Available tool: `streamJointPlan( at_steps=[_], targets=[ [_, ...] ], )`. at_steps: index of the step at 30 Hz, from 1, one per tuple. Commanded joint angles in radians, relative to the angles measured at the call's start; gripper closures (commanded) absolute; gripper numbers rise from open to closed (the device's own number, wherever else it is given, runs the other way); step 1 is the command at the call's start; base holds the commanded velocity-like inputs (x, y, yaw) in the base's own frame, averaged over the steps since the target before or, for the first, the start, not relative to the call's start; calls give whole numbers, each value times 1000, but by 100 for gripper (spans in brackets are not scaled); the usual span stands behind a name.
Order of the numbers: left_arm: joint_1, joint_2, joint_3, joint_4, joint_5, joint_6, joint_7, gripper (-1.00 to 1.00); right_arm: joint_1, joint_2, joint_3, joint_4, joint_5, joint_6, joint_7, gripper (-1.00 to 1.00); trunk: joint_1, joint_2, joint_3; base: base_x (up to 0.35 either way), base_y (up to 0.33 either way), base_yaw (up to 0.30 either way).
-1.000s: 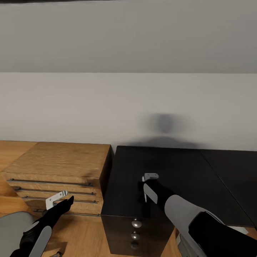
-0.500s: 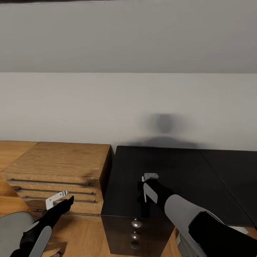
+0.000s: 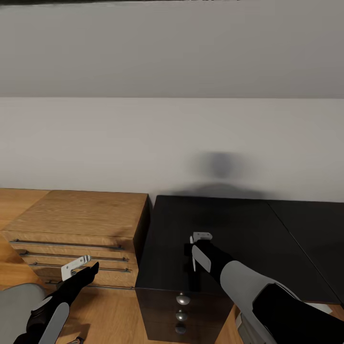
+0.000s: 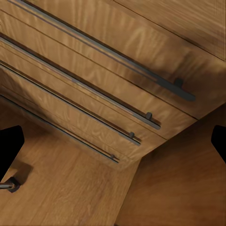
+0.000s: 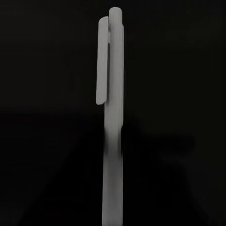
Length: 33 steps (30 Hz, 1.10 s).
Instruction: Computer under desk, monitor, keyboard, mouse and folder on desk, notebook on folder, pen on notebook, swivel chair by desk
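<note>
The glossy black desk point(image 3: 248, 224) runs along the wall at the right of the head view, with its dark drawer unit and round knobs point(image 3: 182, 300) below the near corner. My right gripper point(image 3: 196, 241) hovers over the desk's left end. The white pen point(image 5: 113, 108) stands lengthwise in the middle of the right wrist view against the black desk top point(image 5: 47, 94), and the gripper looks shut on it. My left gripper point(image 3: 91, 269) is open and empty, low in front of the wooden drawer chest; its fingers point(image 4: 9, 146) sit far apart. A grey edge of the swivel chair point(image 3: 14, 303) shows at the lower left.
A light wooden drawer chest point(image 3: 76, 220) with long bar handles point(image 4: 141, 70) stands against the desk's left side. A plain white wall rises behind both. Wooden floor point(image 3: 110, 315) lies between the chest, the chair and the drawer unit.
</note>
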Motion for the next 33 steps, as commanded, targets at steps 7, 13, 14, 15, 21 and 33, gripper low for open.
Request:
streamJointPlan(
  at_steps=[7, 13, 14, 15, 21, 33],
  targets=[
    [0, 0, -1, -1, 11, 3, 8, -100, 0, 0, 3, 58, -23, 8, -5, 100, -27, 49, 21, 0, 0, 0],
    [0, 0, -1, -1, 9, 3, 9, -100, 0, 0, 3, 57, -23, 8, -5, 100, -50, 91, 40, 0, 0, 0],
    [0, 0, -1, -1, 9, 3, 9, -100, 0, 0, 3, 57, -23, 8, -5, 100, -54, 98, 43, 0, 0, 0],
    [0, 0, -1, 0, 9, 3, 9, -100, 0, 0, 3, 57, -23, 8, -5, 100, -58, 105, 46, 0, 0, 0],
    [0, 1, -1, 1, 9, 3, 9, -100, 0, 0, 3, -7, -21, 7, -11, 100, -81, 147, 65, -140, 0, 0],
    [-1, 1, -1, 5, 8, 3, 9, -100, 24, -65, 4, -227, -27, 5, -105, 100, -127, 231, 102, -314, 0, 0]
  ],
)
